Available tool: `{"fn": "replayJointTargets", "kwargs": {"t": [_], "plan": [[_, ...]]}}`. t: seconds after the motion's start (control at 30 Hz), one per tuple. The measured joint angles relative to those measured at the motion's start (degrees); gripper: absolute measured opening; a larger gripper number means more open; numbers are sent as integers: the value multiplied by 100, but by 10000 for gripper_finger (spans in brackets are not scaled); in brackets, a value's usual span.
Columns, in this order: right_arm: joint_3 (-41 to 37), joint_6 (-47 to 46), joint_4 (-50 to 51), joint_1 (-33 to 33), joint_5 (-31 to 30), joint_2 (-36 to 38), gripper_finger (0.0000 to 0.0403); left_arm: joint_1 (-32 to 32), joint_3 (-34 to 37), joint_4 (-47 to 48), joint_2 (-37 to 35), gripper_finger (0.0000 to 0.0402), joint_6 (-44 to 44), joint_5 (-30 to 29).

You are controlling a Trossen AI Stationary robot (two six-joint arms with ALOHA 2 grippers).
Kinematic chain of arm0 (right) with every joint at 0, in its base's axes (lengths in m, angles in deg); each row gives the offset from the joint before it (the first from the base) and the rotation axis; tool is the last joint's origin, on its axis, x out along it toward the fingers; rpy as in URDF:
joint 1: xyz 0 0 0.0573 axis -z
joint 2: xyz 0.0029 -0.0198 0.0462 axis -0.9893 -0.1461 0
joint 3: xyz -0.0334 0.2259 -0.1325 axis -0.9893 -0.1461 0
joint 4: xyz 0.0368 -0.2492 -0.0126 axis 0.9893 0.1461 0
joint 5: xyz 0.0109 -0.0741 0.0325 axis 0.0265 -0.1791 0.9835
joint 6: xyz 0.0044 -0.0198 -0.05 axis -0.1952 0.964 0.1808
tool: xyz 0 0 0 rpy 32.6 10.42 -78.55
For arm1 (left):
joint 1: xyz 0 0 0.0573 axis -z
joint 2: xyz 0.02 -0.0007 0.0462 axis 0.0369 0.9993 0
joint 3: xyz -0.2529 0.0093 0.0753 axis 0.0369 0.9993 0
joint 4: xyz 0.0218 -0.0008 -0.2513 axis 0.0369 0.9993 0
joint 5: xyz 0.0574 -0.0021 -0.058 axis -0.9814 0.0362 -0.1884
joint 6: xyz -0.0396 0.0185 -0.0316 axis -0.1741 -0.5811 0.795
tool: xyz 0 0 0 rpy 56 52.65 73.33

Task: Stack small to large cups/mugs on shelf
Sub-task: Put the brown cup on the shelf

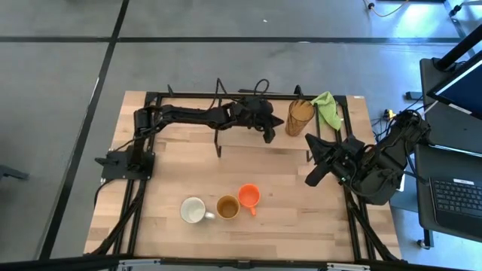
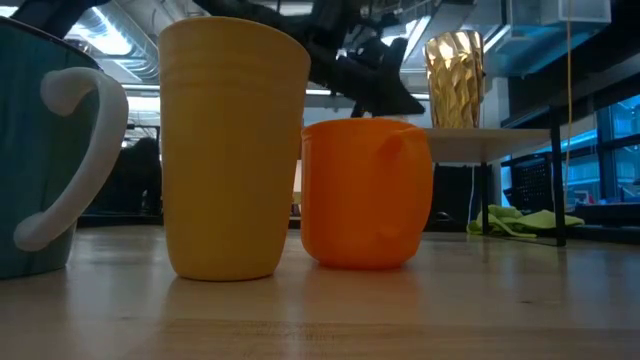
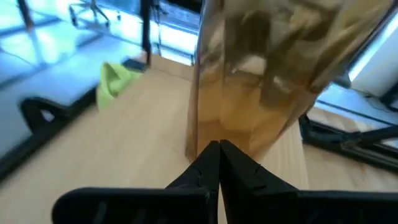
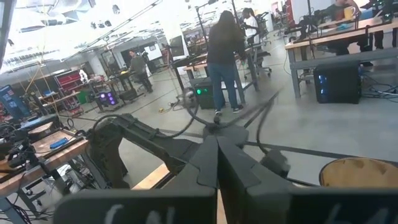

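The amber tumbler (image 1: 300, 117) stands upright on the right end of the shelf (image 1: 248, 140), also seen in the low view as the tumbler (image 2: 455, 65). My left gripper (image 3: 219, 149) is shut and reaches over the shelf (image 3: 124, 155) from the left, its tips at the tumbler's base (image 3: 249, 130). The white mug (image 1: 194, 210), tan-yellow mug (image 1: 227, 207) and orange cup (image 1: 249, 196) stand in a row on the tabletop near its front. My right gripper (image 4: 217, 146) is shut and hangs level in the air right of the shelf (image 1: 310, 140), holding nothing. My left gripper's shut fingertips (image 3: 211, 155) point level at the tumbler's lower wall (image 3: 231, 134), coming from the table's left. Whether they touch it I cannot tell. The tumbler stands on its base on the shelf.
A green cloth (image 1: 326, 109) lies on the table at the far right, beyond the shelf. The shelf's thin black legs (image 1: 218, 147) stand between the mugs and the far edge. People stand at workbenches in the room beyond (image 4: 224, 56).
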Motion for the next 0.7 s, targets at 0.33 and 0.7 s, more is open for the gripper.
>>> {"fn": "replayJointTargets", "kwargs": {"t": [0.33,0.7], "plan": [[0,-2,-72,2,2,-16,5,-6,19,-240,196,2,273,424],[-3,-45,-67,1,4,-22,5,-6,6,-789,448,2,530,646]]}}
